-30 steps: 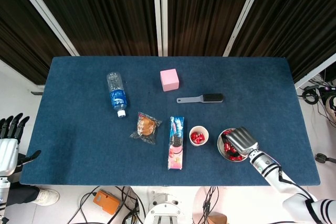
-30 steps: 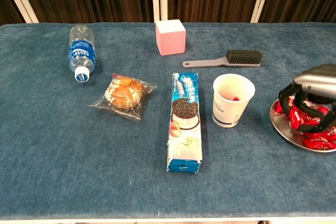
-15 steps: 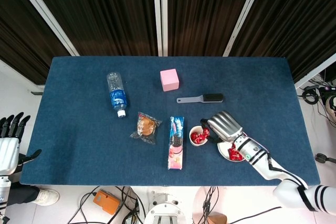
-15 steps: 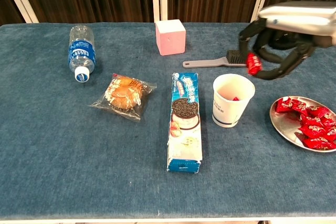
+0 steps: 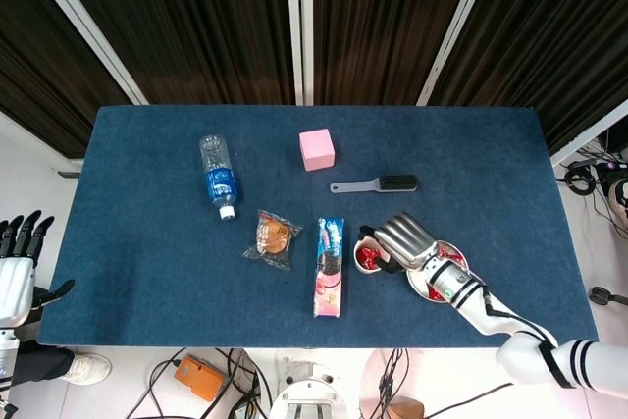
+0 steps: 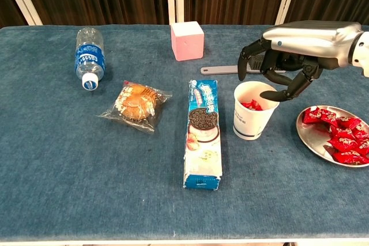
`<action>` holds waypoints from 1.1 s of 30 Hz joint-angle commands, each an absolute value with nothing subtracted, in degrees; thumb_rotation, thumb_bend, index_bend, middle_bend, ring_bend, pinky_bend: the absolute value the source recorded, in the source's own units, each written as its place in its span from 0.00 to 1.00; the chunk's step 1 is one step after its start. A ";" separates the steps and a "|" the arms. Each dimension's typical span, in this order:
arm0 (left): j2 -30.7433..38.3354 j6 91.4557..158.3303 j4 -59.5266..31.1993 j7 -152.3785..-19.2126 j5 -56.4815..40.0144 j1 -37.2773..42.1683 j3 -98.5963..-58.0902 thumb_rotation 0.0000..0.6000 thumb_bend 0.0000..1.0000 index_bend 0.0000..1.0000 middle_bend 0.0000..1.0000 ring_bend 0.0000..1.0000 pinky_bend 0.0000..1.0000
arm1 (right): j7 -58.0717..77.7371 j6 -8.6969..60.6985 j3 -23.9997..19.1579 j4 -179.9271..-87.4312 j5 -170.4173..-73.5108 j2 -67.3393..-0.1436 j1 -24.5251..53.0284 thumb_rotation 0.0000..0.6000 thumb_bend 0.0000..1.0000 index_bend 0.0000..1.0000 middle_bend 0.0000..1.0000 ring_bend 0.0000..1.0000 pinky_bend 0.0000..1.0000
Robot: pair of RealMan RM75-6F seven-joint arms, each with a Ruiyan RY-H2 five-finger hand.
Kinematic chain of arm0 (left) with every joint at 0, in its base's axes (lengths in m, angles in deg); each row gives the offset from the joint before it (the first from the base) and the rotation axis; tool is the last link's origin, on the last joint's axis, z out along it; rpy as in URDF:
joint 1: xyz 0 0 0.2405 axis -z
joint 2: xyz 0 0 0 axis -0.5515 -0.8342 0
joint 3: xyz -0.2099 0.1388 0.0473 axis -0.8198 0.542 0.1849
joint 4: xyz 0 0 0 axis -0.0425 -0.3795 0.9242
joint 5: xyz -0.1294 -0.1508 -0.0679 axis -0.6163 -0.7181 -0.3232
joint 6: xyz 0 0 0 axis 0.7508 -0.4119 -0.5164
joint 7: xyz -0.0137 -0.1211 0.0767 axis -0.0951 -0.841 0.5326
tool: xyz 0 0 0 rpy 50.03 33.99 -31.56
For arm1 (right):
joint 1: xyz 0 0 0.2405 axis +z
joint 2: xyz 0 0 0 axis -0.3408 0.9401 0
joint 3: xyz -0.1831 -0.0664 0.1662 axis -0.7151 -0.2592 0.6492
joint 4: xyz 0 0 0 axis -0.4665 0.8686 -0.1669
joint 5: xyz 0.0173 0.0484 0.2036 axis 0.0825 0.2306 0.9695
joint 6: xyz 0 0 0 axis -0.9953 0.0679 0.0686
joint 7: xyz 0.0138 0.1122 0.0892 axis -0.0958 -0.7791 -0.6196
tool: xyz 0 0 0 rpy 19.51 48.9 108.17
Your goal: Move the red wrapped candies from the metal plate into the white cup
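The white cup [image 6: 253, 113] stands right of the cookie box, with red wrapped candies [image 6: 251, 105] showing inside it. My right hand [image 6: 294, 47] hovers just above the cup's rim, fingers spread and curved down, nothing between them. In the head view the right hand [image 5: 404, 238] covers part of the cup [image 5: 366, 256]. The metal plate [image 6: 314, 137] lies to the right with several red candies [image 6: 341, 136] on it. My left hand [image 5: 18, 267] hangs off the table's left edge, fingers apart and empty.
A cookie box [image 6: 203, 133] lies left of the cup, and a wrapped pastry [image 6: 136, 101] further left. A water bottle [image 6: 89, 56] lies at the back left. A pink cube [image 6: 187, 40] and a grey brush [image 6: 253, 65] sit behind the cup.
The right hand lifted a red candy from the plate, carried it left over the cup and let it go; more red now shows in the cup. The left hand stayed still.
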State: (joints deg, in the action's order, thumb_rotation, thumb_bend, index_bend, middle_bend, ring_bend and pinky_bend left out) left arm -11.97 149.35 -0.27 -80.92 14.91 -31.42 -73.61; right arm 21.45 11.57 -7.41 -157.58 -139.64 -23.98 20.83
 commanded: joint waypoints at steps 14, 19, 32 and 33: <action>-11.45 148.74 -0.13 -81.36 15.32 -30.57 -73.87 1.00 0.02 0.09 0.02 0.00 0.00 | 20.64 19.96 -17.46 -155.00 -145.35 -14.89 9.75 1.00 0.39 0.48 0.86 1.00 1.00; -11.29 148.90 0.25 -81.15 15.50 -30.66 -73.67 1.00 0.02 0.09 0.02 0.00 0.00 | 21.29 17.12 -18.37 -152.64 -144.71 -16.56 9.74 1.00 0.39 0.48 0.86 1.00 1.00; -11.43 149.55 0.41 -80.96 15.38 -31.27 -73.40 1.00 0.02 0.09 0.02 0.00 0.00 | 21.42 12.47 -17.67 -149.71 -143.39 -19.67 11.21 1.00 0.39 0.48 0.86 1.00 1.00; -11.45 149.56 0.41 -80.95 15.33 -31.30 -73.41 1.00 0.02 0.09 0.02 0.00 0.00 | 21.37 12.19 -17.61 -149.48 -143.27 -19.88 11.31 1.00 0.40 0.48 0.86 1.00 1.00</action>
